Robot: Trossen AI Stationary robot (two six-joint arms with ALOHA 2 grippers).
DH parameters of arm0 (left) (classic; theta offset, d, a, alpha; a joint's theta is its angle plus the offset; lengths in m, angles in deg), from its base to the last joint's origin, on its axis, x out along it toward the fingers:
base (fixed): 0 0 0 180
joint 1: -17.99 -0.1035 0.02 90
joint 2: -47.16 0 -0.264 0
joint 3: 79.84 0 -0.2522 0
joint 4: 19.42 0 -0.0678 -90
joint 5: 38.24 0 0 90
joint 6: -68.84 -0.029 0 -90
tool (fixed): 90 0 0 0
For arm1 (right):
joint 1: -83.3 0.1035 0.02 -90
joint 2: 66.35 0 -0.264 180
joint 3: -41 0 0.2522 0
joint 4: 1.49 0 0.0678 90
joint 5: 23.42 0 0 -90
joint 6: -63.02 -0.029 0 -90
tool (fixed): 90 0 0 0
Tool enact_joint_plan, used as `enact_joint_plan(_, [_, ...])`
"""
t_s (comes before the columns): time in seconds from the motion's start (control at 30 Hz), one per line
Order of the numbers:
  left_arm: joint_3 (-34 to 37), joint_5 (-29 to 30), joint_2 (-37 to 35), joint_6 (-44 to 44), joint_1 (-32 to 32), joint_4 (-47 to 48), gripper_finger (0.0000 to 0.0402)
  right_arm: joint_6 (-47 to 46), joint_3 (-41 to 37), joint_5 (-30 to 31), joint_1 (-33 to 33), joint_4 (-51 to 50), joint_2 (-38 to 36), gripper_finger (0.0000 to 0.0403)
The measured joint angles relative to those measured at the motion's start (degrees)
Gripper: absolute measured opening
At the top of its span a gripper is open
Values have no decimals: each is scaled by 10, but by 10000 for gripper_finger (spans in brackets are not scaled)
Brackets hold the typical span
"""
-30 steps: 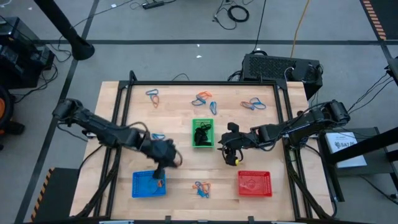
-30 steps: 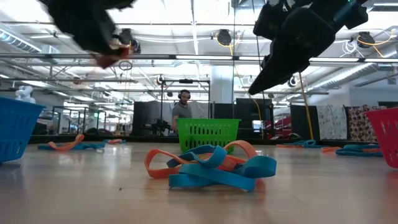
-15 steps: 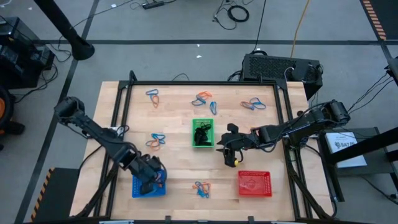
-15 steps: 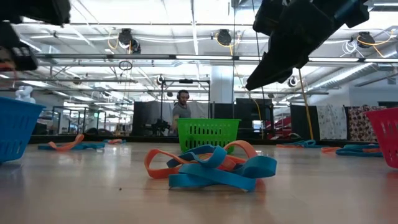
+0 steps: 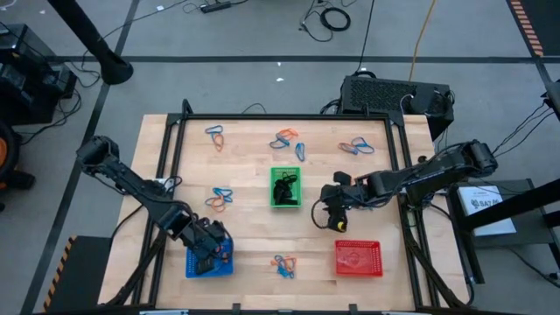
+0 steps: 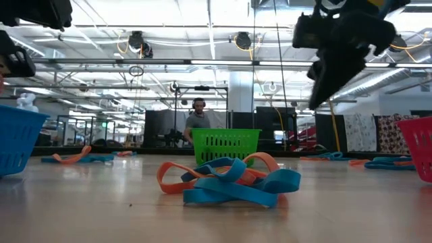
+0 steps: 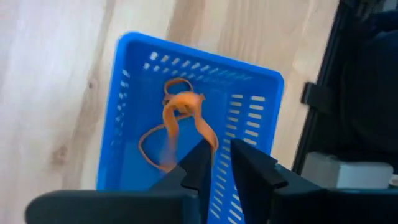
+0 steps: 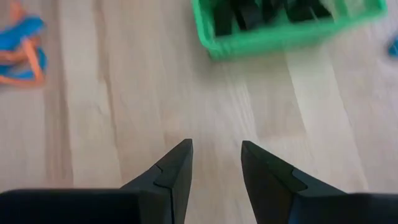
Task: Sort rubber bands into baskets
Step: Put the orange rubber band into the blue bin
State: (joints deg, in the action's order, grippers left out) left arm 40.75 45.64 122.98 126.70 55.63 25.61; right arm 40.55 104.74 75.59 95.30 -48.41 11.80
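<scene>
My left gripper (image 5: 208,249) hangs over the blue basket (image 5: 198,270) at the table's near left. Its fingers (image 7: 222,152) stand a narrow gap apart, above an orange rubber band (image 7: 180,115) inside the basket (image 7: 134,93). My right gripper (image 5: 331,213) is open and empty above bare table, between the green basket (image 5: 285,203) and the red basket (image 5: 358,258). It also shows in its wrist view (image 8: 216,149) and in the low view (image 6: 320,98). The green basket holds black objects (image 8: 280,9). My left gripper points down into the blue basket. One strand of the orange band (image 7: 208,138) runs up to the inner edge of one fingertip (image 7: 202,158). I cannot tell whether it still touches. The rest of the band lies slack in the basket.
Loose piles of orange and blue bands lie on the table: three along the far side (image 5: 215,134), (image 5: 287,140), (image 5: 356,146), one at mid-left (image 5: 220,199), one near the front edge (image 5: 283,264), (image 6: 229,182). A black frame (image 5: 175,166) borders the table. A person stands far behind.
My left gripper has gone a short way toward the near left, carrying an orange band, and has stopped over the blue basket. My right gripper has shifted a little toward the table's right edge.
</scene>
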Motion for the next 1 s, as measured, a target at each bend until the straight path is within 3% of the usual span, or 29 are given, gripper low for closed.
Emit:
enact_joint_plan(0.33, [0,-1,0,0,0,29,75,-81,37,-1,-1,-142,0,130])
enact_joint_plan(0.73, [0,21,11,-27,-3,45,76,-145,42,-1,-1,-211,0,130])
enact_joint_plan(0.83, [-3,-3,16,-27,-19,20,76,-154,42,4,-1,-233,0,130])
enact_joint_plan(1.0, [-23,5,15,-111,-54,-2,75,-201,42,43,-13,-275,1,130])
